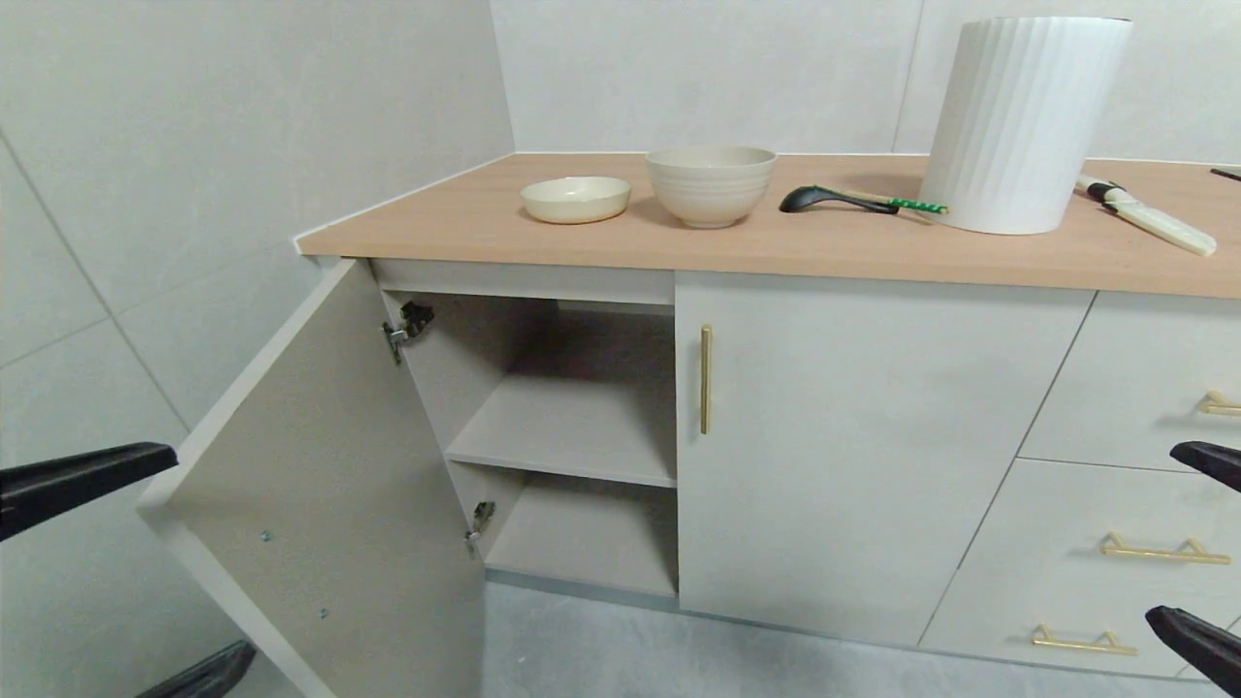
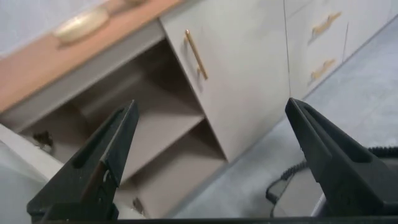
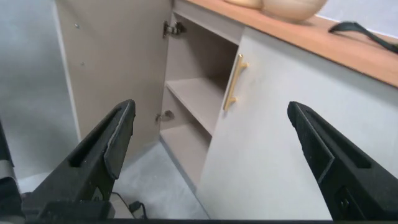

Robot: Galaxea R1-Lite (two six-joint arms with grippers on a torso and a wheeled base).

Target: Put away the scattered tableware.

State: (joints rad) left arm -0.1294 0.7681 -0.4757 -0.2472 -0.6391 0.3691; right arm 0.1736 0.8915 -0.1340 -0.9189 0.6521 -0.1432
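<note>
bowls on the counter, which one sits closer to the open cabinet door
The shallow cream bowl, toward the counter's left end; the deeper ribbed bowl stands to its right, above the shut door.

Place: a kitchen is indicated.
Worktop: a wood-look countertop (image 1: 776,242) is fitted into the wall corner, from 10 to 2 o'clock.
Walls: large pale wall tiles (image 1: 242,145) are seen at 9 and 12 o'clock.
Cabinets: an open cabinet door (image 1: 320,504) at 8 o'clock, a shelf (image 1: 572,427) inside, and drawers (image 1: 1115,553) with gold handles at 4 o'clock.
Tableware: a shallow bowl (image 1: 575,199), a deep bowl (image 1: 711,184) and a ladle (image 1: 843,200) are laid on the countertop at 12 o'clock.
Floor: a grey floor (image 1: 679,650) at 6 o'clock.
</note>
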